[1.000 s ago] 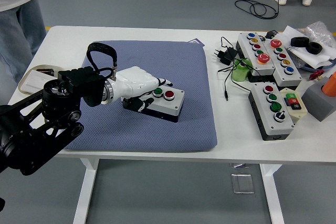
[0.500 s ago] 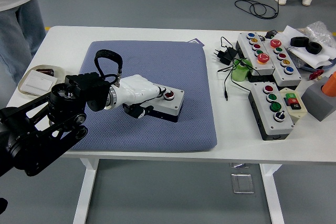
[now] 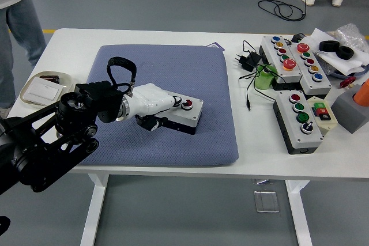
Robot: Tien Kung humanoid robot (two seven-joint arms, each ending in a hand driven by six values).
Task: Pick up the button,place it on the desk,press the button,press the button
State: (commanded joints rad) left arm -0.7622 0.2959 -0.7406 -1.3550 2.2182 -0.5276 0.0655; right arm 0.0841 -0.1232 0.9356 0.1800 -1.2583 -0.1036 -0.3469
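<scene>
A grey button box [image 3: 185,115] with a black base lies on the blue pad [image 3: 167,79] in the middle of the table. Its red button [image 3: 188,105] shows at the right end; the green button is hidden under my hand. My left hand [image 3: 167,103], white with a black arm, lies over the box's left half. Its fingers [image 3: 176,101] are curled down onto the box top beside the red button, and the thumb [image 3: 151,123] rests against the box's front side. The right arm is out of view.
Three more button boxes [image 3: 288,56] [image 3: 312,64] [image 3: 298,120], a black charger with cable [image 3: 247,60] and a green cup [image 3: 263,79] lie at the right. A small tray [image 3: 45,86] sits at the left edge. A person [image 3: 14,21] stands at the far left.
My left hand has moved down over the box top, covering the green button that showed a second ago. The arm has shifted slightly. The person at the left has stepped further out of view.
</scene>
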